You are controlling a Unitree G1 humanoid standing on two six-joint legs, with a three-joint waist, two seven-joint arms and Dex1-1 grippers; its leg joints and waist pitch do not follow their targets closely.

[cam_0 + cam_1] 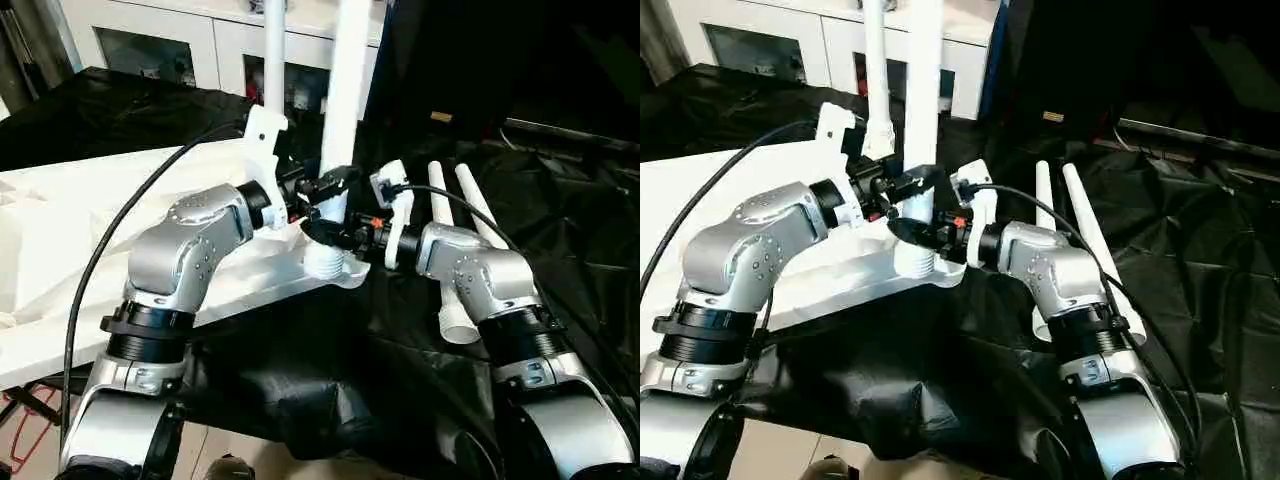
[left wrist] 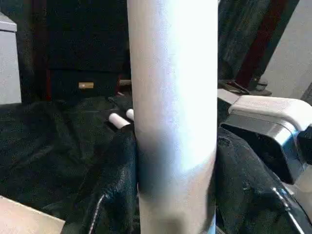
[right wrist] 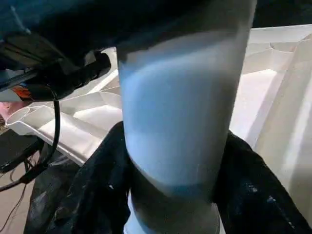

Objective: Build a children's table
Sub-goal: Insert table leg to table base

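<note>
Basically both grippers, left gripper [image 1: 318, 192] and right gripper [image 1: 335, 232], pinch upright leg [image 1: 345, 100] over tabletop [image 1: 60, 230] corner; keep it vertical.

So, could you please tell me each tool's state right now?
Left tool: closed on the upright leg.
Right tool: closed on the same leg.
</note>
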